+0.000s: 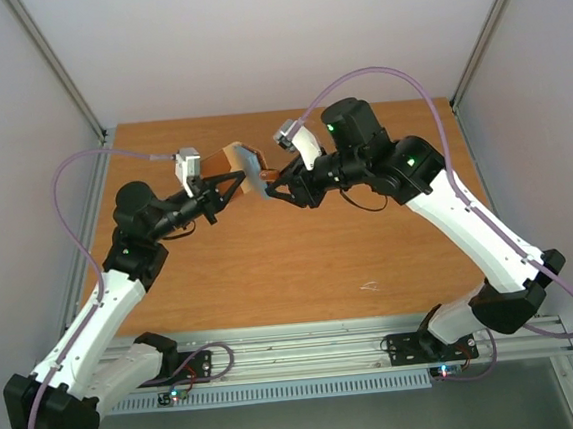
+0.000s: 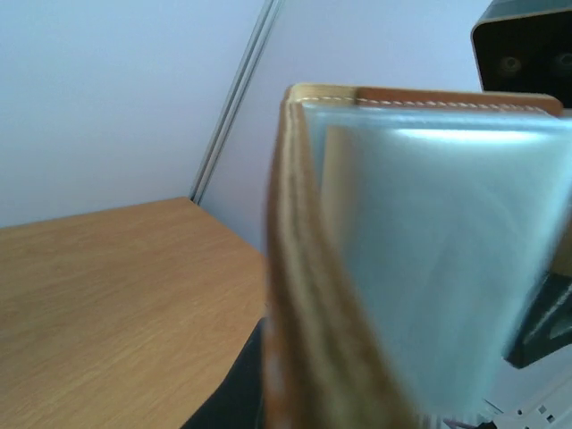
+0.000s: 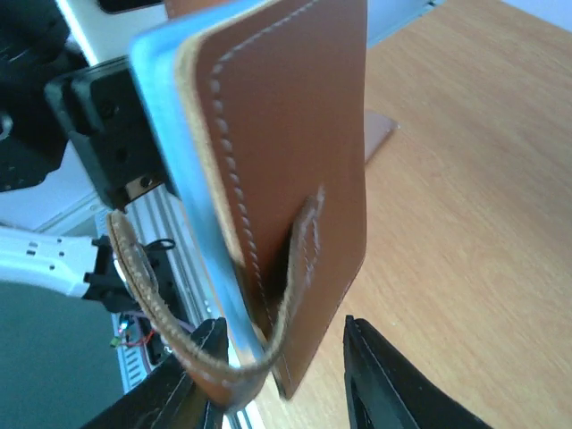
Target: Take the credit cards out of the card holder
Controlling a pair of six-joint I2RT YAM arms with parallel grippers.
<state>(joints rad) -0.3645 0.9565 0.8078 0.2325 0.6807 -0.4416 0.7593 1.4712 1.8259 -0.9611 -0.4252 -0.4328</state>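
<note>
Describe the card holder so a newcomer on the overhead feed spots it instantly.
Start above the far middle of the wooden table. There the left gripper holds a small brown leather bifold card holder in the air, the right gripper open around one corner. Nothing else there is stitched tan outside and pale blue-grey inside.

Top camera looks down over the table [image 1: 301, 263] from its near edge; 2 wrist cameras face the card holder [image 3: 295, 134] closely from opposite sides.
</note>
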